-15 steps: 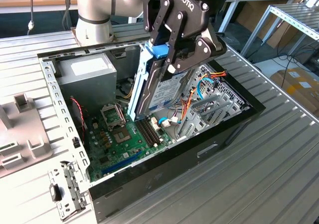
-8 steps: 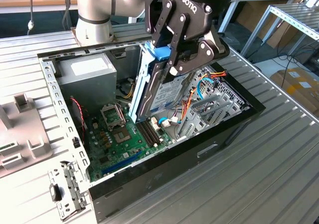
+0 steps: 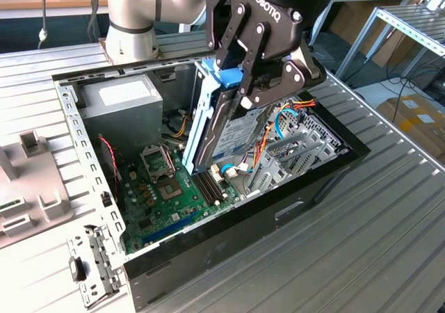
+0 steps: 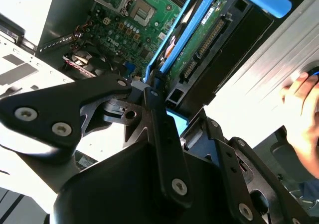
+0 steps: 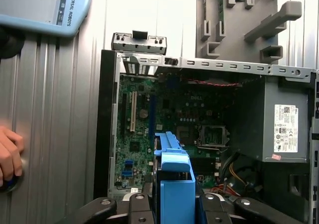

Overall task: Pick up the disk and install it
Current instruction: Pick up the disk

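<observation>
Since the disk (image 3: 233,139) seems meant to slide into its bay edge-first, the gripper (image 3: 256,90) carries it nearly on end. Its fingers are clamped onto the upper end, squeezing the disk across its thickness, with a fingertip on the dark body's flat face beside the label. The disk leans steeply inside the open computer case (image 3: 278,215), its lower end down near the motherboard (image 3: 160,188); I cannot tell whether it touches. It hangs between the grey power supply (image 3: 122,108) on the exterior view's left and the metal drive cage (image 3: 306,146) with its loose cables (image 3: 306,106) on the right. The tilt probably keeps it off those wires. The case lies on its side on the slatted table (image 3: 361,257), leaving the inside open from above. A person's hand (image 5: 7,157) rests on the table, well apart from the case.
</observation>
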Action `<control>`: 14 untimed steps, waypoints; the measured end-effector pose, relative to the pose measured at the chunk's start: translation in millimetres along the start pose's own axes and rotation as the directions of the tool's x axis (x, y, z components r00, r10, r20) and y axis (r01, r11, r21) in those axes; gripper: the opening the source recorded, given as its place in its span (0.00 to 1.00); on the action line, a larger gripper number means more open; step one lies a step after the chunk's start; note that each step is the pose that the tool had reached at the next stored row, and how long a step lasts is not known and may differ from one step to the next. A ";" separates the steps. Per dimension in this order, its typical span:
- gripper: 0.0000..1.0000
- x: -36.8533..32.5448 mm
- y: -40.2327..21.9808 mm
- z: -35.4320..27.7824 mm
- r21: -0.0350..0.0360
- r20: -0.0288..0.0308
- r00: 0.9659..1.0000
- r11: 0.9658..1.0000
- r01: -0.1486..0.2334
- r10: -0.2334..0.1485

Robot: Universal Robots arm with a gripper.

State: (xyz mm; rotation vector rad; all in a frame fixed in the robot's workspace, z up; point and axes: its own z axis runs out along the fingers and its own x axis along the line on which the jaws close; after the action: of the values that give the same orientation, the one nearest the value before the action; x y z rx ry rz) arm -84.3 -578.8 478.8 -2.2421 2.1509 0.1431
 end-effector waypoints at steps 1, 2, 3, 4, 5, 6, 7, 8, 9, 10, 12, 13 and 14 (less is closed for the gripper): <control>0.37 0.5 -0.2 0.0 0.000 0.000 1.000 1.000 0.000 0.000; 0.37 0.8 -0.5 -0.1 0.000 0.000 1.000 1.000 0.000 0.000; 0.37 1.1 -0.7 -0.1 0.000 0.000 1.000 1.000 0.000 0.000; 0.37 1.3 -1.0 -0.1 0.000 0.000 1.000 1.000 0.000 0.000; 0.37 1.4 -1.6 -0.2 0.000 0.000 1.000 1.000 0.000 0.000; 0.37 1.6 -2.5 -0.2 0.000 0.000 1.000 1.000 0.000 0.000; 0.37 1.8 -3.3 -0.3 0.000 0.000 1.000 1.000 0.000 0.000; 0.37 2.1 -5.4 -0.4 0.000 0.000 1.000 1.000 0.000 0.000; 0.37 2.4 -7.4 -0.5 0.000 0.000 1.000 1.000 0.000 0.000; 0.37 2.6 -8.9 -0.5 0.000 0.000 1.000 1.000 0.000 0.000; 0.37 2.8 -11.6 -0.7 0.000 0.000 1.000 1.000 0.000 0.000; 0.37 2.9 -12.8 -0.7 0.000 0.000 1.000 1.000 0.000 0.000; 0.37 2.9 -14.1 -0.8 0.000 0.000 1.000 1.000 0.000 0.000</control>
State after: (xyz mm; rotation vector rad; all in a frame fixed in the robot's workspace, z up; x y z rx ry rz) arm -70.1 -581.2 478.7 -2.2421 2.1508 0.1432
